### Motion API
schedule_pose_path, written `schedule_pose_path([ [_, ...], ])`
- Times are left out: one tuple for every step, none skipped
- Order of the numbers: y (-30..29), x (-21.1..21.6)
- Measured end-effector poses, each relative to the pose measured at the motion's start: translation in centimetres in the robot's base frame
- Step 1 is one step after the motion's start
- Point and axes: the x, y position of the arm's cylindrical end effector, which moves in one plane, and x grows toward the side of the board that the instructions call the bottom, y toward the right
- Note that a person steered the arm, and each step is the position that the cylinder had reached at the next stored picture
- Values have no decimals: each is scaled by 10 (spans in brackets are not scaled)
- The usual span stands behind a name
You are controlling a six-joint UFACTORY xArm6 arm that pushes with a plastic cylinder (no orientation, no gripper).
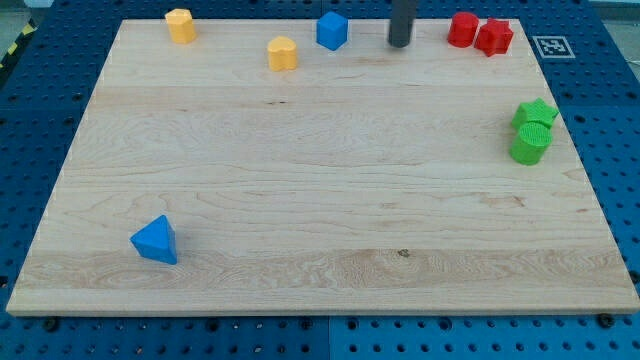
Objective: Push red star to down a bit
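My tip (400, 44), the end effector of this arm, is a plain dark rod end with nothing to open or close and nothing held. It stands on the table (320, 200) near the view's top edge, a little right of centre, touching no block.

Nearest on the view's left is the blue block (332, 31), a chunky faceted shape, just beside my tip but apart from it. On the view's right sits the red round block (462, 29), and pressed against its right side is the red star (494, 37), the task's block. The star lies close to the table's top right corner, well apart from my tip, with the round red block between them. It looks compact, with no clear long axis; its points are too small to read for direction.

Further left along the top are 2 yellow blocks: 1 yellow block (283, 53) near the blue one and another yellow block (180, 25) towards the top left corner.

At the right edge, a green star (535, 114) touches a green round block (530, 146) just below it.

Far off at the lower left lies a blue triangular block (155, 240).
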Motion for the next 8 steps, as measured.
schedule_pose_path([
  [21, -25],
  [43, -42],
  [102, -43],
  [127, -44],
  [127, -40],
  [127, -23],
  [126, -16],
  [122, -9],
])
